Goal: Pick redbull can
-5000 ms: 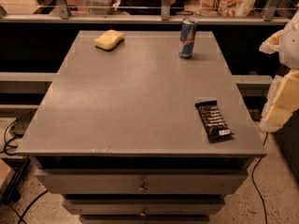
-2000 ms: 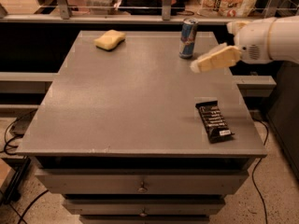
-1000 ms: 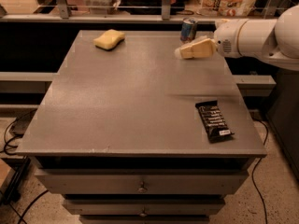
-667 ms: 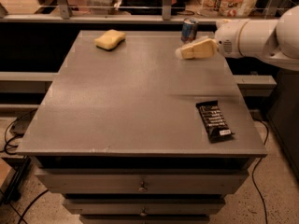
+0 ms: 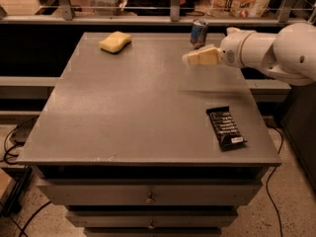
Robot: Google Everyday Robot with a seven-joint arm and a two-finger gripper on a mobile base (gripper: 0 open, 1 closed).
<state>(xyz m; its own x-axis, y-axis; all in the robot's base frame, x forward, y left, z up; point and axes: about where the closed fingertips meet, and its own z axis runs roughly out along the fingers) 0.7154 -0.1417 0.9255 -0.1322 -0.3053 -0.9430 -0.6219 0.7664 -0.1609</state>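
A: Gripper position?
B: Gripper (image 5: 197,58) held level above the table (image 5: 123,112), near the far edge, arm (image 5: 276,53) reaching in from the side. Spread, not pinched
A: And the can?
B: Can (image 5: 199,31) upright, just behind the gripper, lower end hidden by it. Touching or apart: cannot tell. My read: not lifted yet
A: Why come in sideways?
B: Judgement only. A tall slim can is best taken round its body, so the gripper is kept horizontal at mid-can height. A nudge could tip it off the far edge
A: Anything else close?
B: Sponge (image 5: 115,41) well apart, out beyond the tip. Bar (image 5: 225,128) well apart on the near side. Neither in the way
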